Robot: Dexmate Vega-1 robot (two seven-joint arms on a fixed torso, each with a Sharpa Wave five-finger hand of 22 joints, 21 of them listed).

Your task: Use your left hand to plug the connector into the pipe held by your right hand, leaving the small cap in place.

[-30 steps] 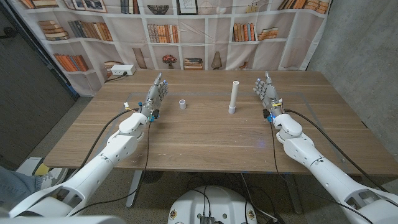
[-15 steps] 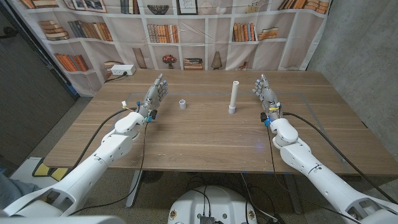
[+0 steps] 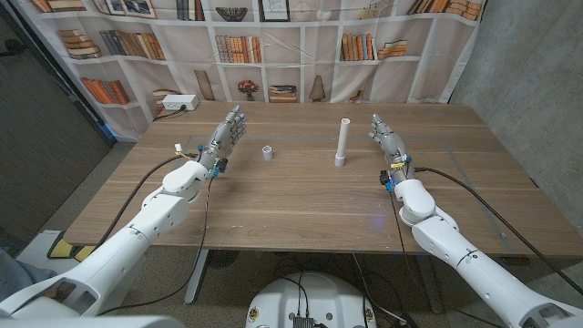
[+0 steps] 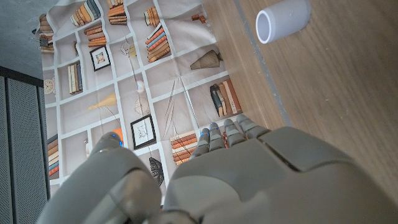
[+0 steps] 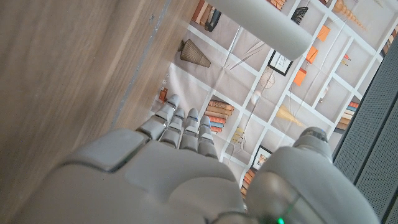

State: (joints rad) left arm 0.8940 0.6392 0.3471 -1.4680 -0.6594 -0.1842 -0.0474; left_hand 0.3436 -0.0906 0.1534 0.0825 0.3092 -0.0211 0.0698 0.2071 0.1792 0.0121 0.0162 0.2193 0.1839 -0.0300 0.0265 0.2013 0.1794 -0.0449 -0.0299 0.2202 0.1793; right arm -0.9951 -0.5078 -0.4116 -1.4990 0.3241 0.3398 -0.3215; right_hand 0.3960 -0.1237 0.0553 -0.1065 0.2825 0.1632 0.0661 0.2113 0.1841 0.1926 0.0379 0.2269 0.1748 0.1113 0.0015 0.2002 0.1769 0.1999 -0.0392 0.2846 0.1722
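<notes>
- The pipe [image 3: 343,141] stands upright on the wooden table [image 3: 301,205], a little right of the middle and toward the far side, with a wider collar at its foot. Standing on end, its shaft is free to be grasped from the side.
- The right hand [image 3: 389,146] is just to the right of the pipe, apart from it, fingers extended and holding nothing. In the right wrist view the pipe [image 5: 261,22] lies just beyond the fingertips [image 5: 180,127], so a short reach to the left looks enough to take it.
- The connector [image 3: 267,152], a short white sleeve, sits on the table left of the pipe and well apart from it. In the left wrist view the connector [image 4: 283,18] shows its open bore.
- The left hand [image 3: 223,141] is left of the connector, fingers extended, empty, not touching it.
- Each hand is nearest its own part, which fits the task's split of roles.
- I cannot make out the small cap.
- Judged from this layout, nothing is grasped yet and both pickups remain.
</notes>
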